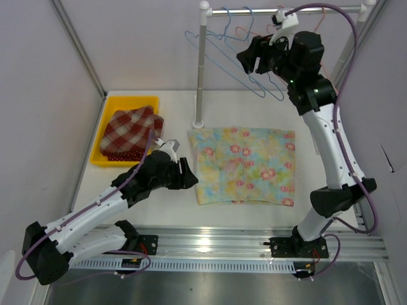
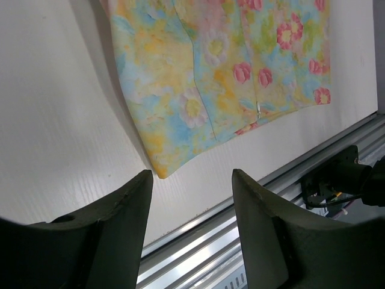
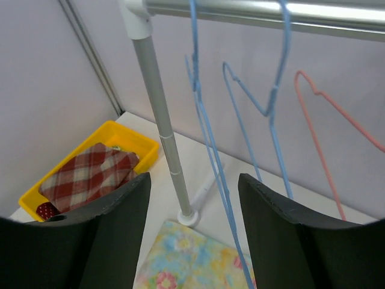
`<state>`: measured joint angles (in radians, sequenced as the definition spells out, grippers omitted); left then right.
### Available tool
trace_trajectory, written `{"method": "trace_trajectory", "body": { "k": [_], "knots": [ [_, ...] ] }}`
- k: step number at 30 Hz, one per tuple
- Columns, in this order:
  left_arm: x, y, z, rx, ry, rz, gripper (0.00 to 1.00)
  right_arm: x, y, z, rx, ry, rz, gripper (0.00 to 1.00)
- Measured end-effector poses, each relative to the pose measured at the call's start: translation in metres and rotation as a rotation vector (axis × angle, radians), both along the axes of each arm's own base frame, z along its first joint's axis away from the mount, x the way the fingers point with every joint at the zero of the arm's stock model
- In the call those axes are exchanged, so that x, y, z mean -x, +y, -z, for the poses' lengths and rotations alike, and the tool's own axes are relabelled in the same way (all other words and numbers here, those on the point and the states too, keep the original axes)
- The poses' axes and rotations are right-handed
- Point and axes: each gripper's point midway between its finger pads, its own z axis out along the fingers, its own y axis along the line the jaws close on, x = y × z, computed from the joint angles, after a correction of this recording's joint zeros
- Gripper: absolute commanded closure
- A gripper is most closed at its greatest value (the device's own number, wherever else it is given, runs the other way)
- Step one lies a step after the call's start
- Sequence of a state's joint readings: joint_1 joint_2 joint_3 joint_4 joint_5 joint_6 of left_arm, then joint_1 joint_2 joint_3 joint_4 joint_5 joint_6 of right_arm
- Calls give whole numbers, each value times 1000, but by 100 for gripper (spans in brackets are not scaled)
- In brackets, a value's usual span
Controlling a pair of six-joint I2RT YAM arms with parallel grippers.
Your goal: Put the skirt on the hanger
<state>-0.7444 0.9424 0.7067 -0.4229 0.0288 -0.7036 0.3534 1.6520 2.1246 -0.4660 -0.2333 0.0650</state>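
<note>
The floral skirt [image 1: 245, 165] lies flat on the white table, also in the left wrist view [image 2: 222, 72] and the right wrist view [image 3: 192, 259]. Two blue wire hangers [image 1: 222, 47] and two pink ones [image 3: 328, 126] hang on the metal rail [image 1: 280, 11]. My left gripper [image 1: 191, 175] is open and empty, low beside the skirt's near left corner [image 2: 159, 168], not touching it. My right gripper [image 1: 250, 62] is open and empty, raised just below the rail. The nearest blue hanger [image 3: 210, 150] hangs between its fingers in the wrist view.
A yellow bin [image 1: 108, 108] at the back left holds a folded red plaid cloth [image 1: 130, 130]. The rack's upright pole [image 1: 201, 70] stands on a round foot behind the skirt's far left corner. An aluminium rail [image 1: 254, 244] runs along the table's near edge.
</note>
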Motion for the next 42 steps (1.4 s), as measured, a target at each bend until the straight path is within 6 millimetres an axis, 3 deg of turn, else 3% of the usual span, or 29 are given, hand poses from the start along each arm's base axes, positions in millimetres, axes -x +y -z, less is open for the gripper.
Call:
{"method": "trace_trajectory", "body": {
  "k": [3, 7, 11, 15, 24, 31, 34, 42],
  "knots": [
    [0, 0, -3, 0, -5, 3, 39, -19, 20, 19, 43, 12, -23, 35],
    [0, 0, -4, -2, -5, 3, 39, -45, 32, 45, 81, 43, -8, 37],
    [0, 0, -6, -3, -7, 5, 39, -66, 39, 59, 107, 47, 21, 38],
    [1, 2, -5, -13, -5, 8, 39, -72, 47, 67, 126, 49, 27, 44],
    [2, 2, -5, -13, -7, 10, 38, -71, 52, 65, 145, 30, 61, 55],
    [2, 3, -7, -13, -15, 14, 39, -73, 48, 53, 144, 0, 85, 91],
    [2, 3, -8, -9, -18, 14, 39, -72, 46, 46, 139, -13, 92, 98],
    [2, 3, -9, -7, -21, 15, 38, -72, 44, 38, 126, -29, 104, 100]
  ]
}}
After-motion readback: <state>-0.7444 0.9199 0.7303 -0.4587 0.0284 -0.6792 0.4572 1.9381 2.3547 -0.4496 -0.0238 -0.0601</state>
